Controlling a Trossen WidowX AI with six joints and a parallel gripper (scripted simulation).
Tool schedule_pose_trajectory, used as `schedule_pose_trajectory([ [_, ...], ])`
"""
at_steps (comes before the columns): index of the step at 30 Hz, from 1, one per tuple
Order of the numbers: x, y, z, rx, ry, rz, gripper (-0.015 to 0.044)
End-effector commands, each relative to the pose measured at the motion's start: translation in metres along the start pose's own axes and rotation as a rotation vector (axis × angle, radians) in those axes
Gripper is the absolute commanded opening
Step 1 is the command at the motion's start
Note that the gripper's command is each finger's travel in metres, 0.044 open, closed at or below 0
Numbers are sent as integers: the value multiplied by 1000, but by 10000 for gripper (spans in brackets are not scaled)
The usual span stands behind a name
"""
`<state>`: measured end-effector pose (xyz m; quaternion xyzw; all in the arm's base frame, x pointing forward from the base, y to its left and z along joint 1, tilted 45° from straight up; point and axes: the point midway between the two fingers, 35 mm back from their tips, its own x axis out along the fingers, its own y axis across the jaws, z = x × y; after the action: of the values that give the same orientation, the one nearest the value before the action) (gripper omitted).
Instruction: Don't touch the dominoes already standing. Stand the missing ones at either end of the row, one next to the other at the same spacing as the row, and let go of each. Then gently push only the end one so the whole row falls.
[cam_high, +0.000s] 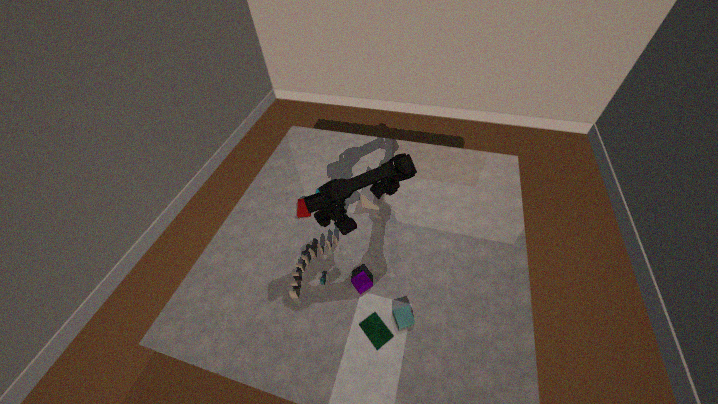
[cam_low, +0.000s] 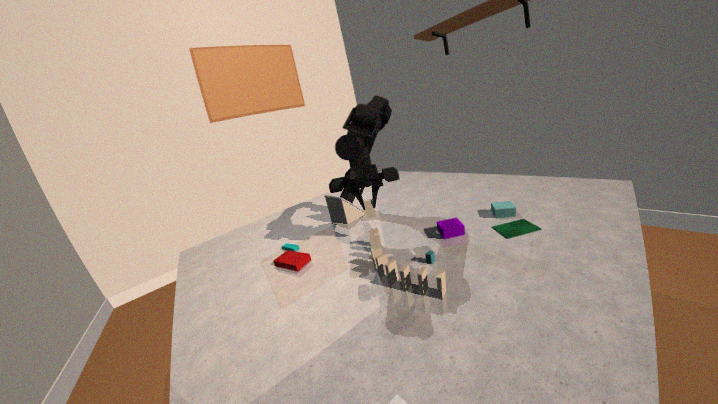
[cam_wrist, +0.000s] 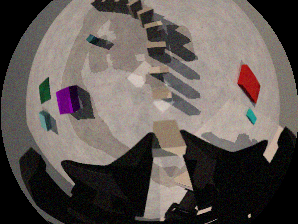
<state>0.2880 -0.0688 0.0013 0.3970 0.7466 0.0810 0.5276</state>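
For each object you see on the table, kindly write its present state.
gripper: shut on a domino
held domino: gripped, above the table
domino row: standing, curved
red block: lying flat
purple block: resting on the table

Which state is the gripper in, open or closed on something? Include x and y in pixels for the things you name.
Closed on a domino (cam_low: 370, 209) (cam_wrist: 169, 134): the wrist view shows the pale block between the fingertips of the gripper (cam_low: 369, 205) (cam_wrist: 166, 135).
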Motion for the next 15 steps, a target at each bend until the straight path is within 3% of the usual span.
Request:
schedule_pose_trajectory([
  [1,18,1,-1,3,4,4,107],
  [15,72,1,-10,1,8,8,107],
])
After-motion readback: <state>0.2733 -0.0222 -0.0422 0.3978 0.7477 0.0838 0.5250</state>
